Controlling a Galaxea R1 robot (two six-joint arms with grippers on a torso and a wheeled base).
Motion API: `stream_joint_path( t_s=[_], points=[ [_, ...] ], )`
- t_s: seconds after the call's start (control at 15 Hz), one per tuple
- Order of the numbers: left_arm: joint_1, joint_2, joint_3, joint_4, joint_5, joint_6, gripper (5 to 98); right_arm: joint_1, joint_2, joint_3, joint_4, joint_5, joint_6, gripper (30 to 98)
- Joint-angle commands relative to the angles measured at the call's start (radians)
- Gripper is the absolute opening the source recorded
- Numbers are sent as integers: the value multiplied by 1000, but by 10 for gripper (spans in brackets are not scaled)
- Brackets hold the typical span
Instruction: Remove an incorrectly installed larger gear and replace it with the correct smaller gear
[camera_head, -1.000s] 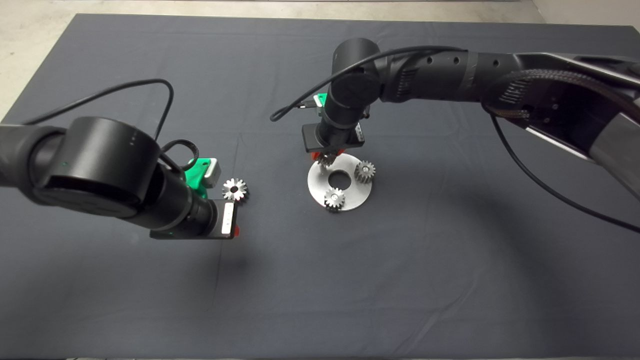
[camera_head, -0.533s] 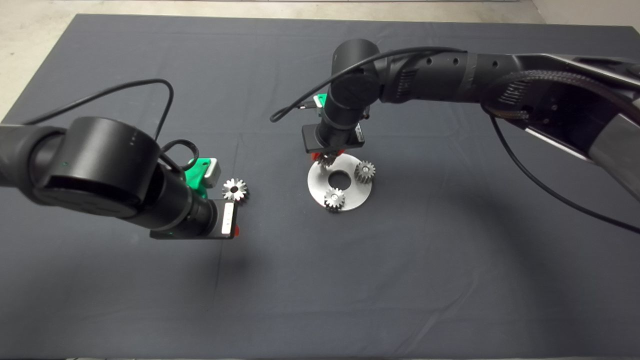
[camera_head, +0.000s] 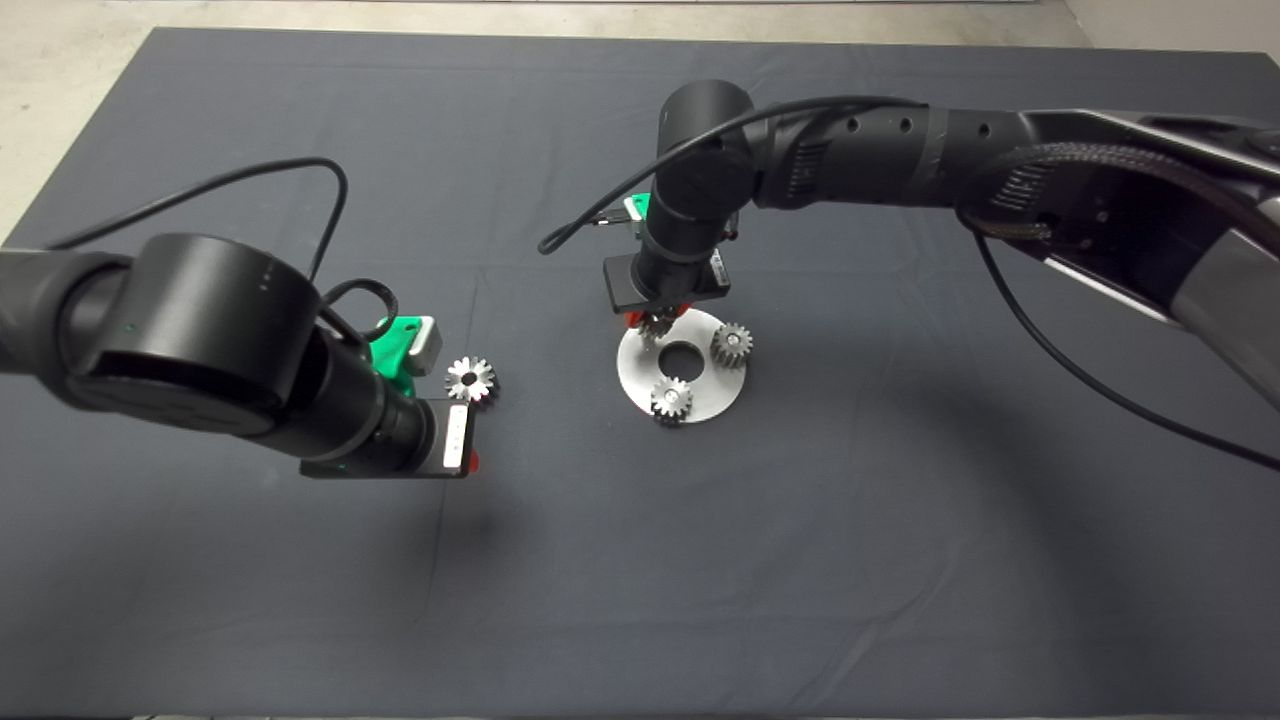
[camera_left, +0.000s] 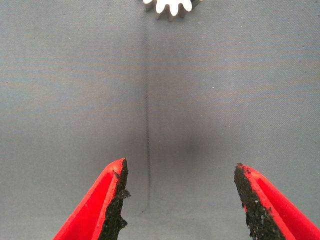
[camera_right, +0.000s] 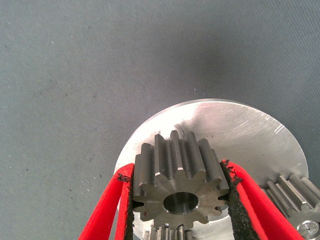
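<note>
Two fingers (camera_right: 239, 200) pinching smaller gear (camera_right: 178, 182)

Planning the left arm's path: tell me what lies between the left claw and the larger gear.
Only bare dark mat separates the left claw from the larger gear, as the left wrist view shows.

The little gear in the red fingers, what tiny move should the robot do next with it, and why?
Probably ease it a bit lower onto the round plate, then let go. The right gripper is shut on the smaller gear above the plate's empty spot. The other two small gears already sit there, and the larger gear lies on the mat near the open left gripper.
</note>
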Motion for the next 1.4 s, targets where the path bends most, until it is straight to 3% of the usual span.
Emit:
stream_joint_path(
  t_s=[0.0,0.8,1.0,1.33],
  points=[
    [-16,-4,14,11,85,1,537,-29,-6,-12,81,-67,-5,380],
    [-16,13,8,11,85,1,537,-21,-14,-72,78,-64,4,379],
    [-16,10,5,11,85,1,537,33,-10,-112,80,-64,2,377],
    [-16,15,2,11,85,1,537,34,-7,-109,81,-70,2,378]
  ],
)
